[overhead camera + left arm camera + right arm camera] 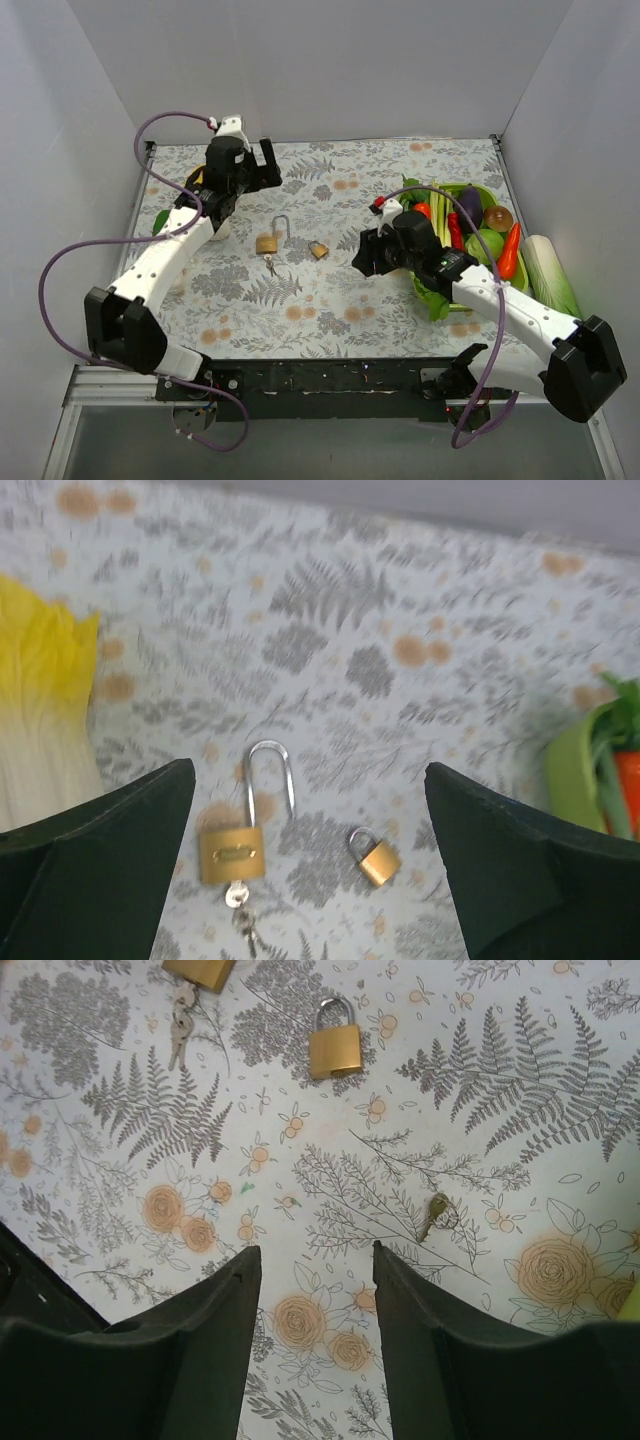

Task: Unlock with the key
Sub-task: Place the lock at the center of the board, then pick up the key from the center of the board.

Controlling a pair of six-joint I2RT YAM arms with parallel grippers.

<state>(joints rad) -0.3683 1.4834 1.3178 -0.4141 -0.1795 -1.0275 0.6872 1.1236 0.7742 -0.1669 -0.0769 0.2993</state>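
left claw (308, 780) hangs spread wide and empty, big brass padlock (232, 852) ahead between its fingers (100, 860) with key (237, 894) in its base; right claw (315, 1255) parted, empty, small padlock (334, 1045) ahead of it.

1. Top external: set high above and behind the arm bases, it faces forward and down toward the back wall (320, 60). It is far off and takes in the whole tablecloth (330, 300).
2. Left wrist: raised over the cloth at middling distance and tilted downward. The view is slightly blurred, and it seems to face a grey wall (450, 505) along its upper edge.
3. Right wrist: low and close, looking steeply down at the cloth.
4. All three share the large padlock (267, 243) and small padlock (318, 250). The right wrist view crops the large one at its top edge.
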